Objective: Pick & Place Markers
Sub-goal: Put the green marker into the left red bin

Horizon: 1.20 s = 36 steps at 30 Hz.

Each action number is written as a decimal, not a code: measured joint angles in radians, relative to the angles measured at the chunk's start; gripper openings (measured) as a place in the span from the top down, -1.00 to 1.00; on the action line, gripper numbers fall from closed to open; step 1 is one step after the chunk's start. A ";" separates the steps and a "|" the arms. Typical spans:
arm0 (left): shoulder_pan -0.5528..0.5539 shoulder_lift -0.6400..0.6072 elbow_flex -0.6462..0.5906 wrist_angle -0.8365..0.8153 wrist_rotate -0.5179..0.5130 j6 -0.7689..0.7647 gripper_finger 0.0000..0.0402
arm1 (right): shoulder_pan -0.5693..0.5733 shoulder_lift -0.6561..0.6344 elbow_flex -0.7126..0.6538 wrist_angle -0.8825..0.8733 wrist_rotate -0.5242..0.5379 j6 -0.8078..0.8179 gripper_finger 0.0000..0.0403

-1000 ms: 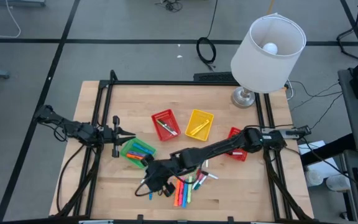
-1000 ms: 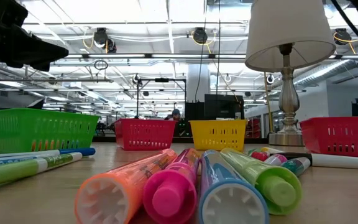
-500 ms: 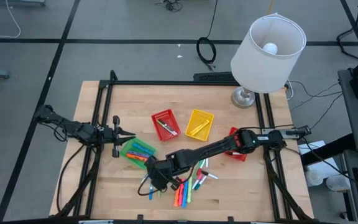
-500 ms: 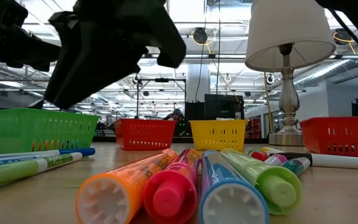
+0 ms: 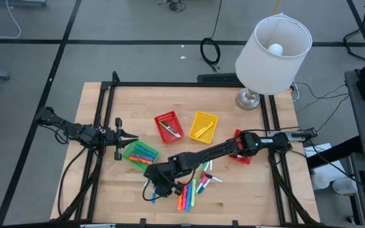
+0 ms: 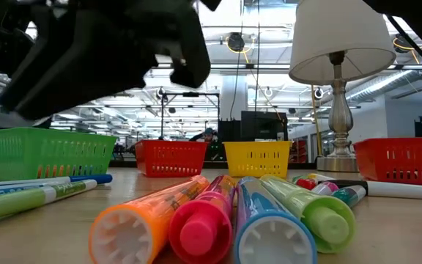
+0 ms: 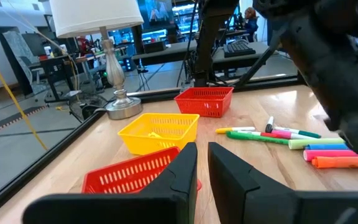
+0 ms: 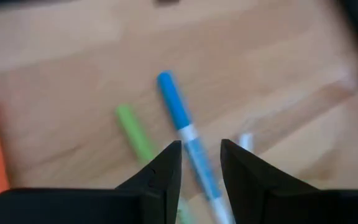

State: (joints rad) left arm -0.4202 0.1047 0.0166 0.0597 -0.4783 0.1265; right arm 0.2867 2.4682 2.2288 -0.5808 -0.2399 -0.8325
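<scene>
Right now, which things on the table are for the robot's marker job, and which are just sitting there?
For the job: the loose markers, the blue marker under the right gripper, the green basket holding markers.

Just there: the lamp, the waiting left gripper.

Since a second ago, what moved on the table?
The right gripper slid a little nearer the table's front, over the loose markers, and now sits above a blue marker, jaws open, holding nothing. The left gripper, the baskets and the lamp stayed put.
</scene>
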 joint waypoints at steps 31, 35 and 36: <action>0.000 0.000 0.000 0.000 0.000 0.000 0.76 | -0.061 0.007 -0.111 -0.010 -0.130 -0.004 0.50; 0.000 0.000 0.000 0.000 0.000 0.000 0.76 | -0.062 0.003 -0.156 0.033 -0.133 0.013 0.55; 0.000 0.000 0.000 0.000 0.000 -0.001 0.76 | -0.064 0.002 -0.163 0.034 -0.133 0.035 0.56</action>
State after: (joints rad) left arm -0.4202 0.1047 0.0166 0.0597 -0.4778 0.1254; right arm 0.2228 2.4705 2.0662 -0.5463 -0.3731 -0.7977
